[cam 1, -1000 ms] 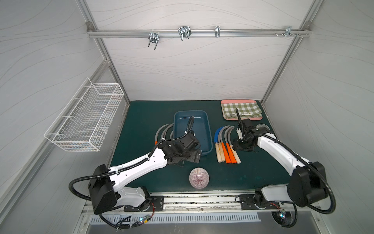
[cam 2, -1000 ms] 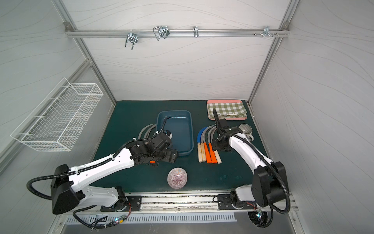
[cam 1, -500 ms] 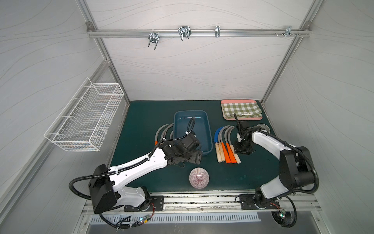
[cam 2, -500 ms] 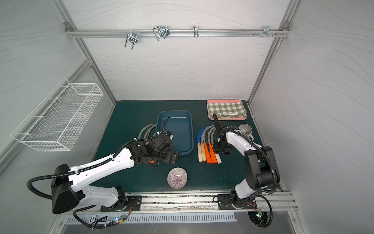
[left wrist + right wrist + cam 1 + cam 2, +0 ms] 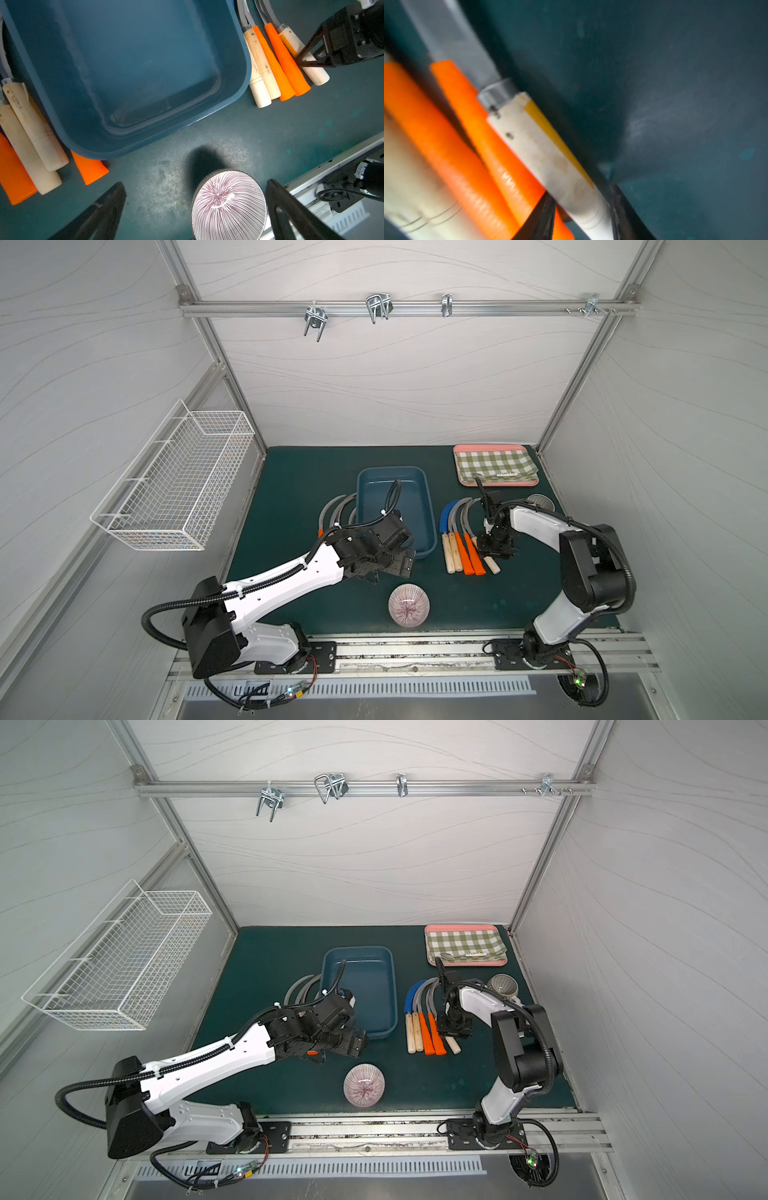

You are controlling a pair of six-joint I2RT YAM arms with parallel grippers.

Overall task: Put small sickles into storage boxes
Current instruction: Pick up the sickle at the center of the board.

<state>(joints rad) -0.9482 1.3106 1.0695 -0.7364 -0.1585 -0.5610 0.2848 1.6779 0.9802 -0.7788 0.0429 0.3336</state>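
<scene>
The dark blue storage box (image 5: pixel 411 506) (image 5: pixel 374 994) (image 5: pixel 135 62) sits mid-mat with nothing in it. To its right lie several small sickles (image 5: pixel 463 556) (image 5: pixel 424 1036) side by side, one with a blue blade (image 5: pixel 444 516). My right gripper (image 5: pixel 491 555) (image 5: pixel 451 1032) (image 5: pixel 581 207) is shut on the pale handle (image 5: pixel 542 149) of the rightmost one, which still lies on the mat. More sickles (image 5: pixel 332 510) (image 5: pixel 31 135) lie left of the box, handles hidden under my left arm in both top views. My left gripper (image 5: pixel 401 568) (image 5: pixel 195 185) hovers open at the box's near corner, holding nothing.
A striped round bowl (image 5: pixel 408 607) (image 5: pixel 228 207) stands on the mat just in front of the left gripper. A pink tray (image 5: pixel 498 483) with checked cloth lies at the back right, a small grey cup (image 5: pixel 540 502) beside the right arm. A white wire basket (image 5: pixel 174 481) hangs on the left wall.
The right gripper has narrowed onto the pale handle, and the right arm's elbow has swung in toward the mat. The left arm has not moved.
</scene>
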